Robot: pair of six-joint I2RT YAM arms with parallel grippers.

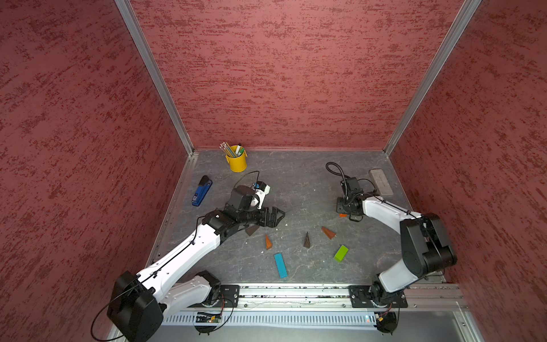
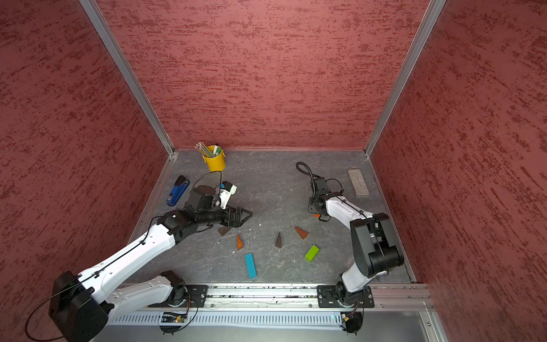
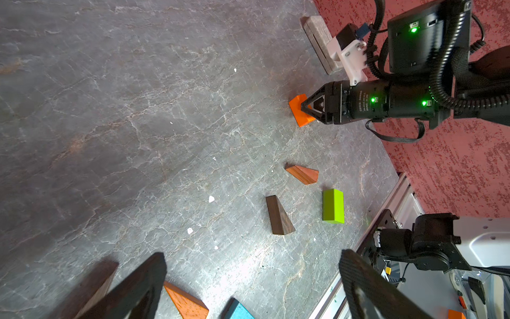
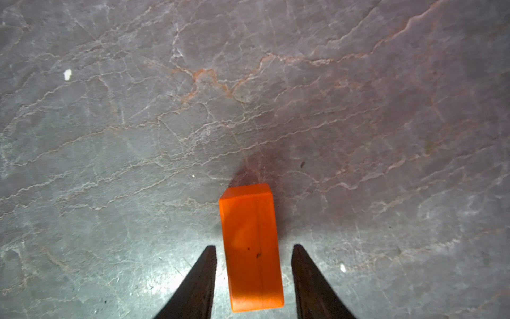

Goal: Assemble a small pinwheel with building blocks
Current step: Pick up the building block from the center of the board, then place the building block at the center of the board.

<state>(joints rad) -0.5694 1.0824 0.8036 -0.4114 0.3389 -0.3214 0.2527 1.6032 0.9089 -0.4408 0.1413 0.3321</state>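
Note:
The building blocks lie loose and apart on the grey tabletop. My right gripper (image 4: 254,246) is half open, closing, and straddles the orange block (image 4: 252,243), with a small gap at each finger; the block (image 1: 342,215) peeks out under it in a top view. My left gripper (image 1: 276,217) hangs wide open and empty above the table, left of centre. A dark brown wedge (image 1: 252,229) lies just under its arm. Three more wedges (image 1: 268,242) (image 1: 307,240) (image 1: 328,232) sit mid-table. The blue bar (image 1: 280,265) and green block (image 1: 341,253) lie nearer the front rail.
A yellow cup of pencils (image 1: 236,161) stands at the back left. A blue stapler (image 1: 202,191) lies by the left wall, and a grey eraser (image 1: 381,181) lies at the back right behind the right arm. Red walls close three sides.

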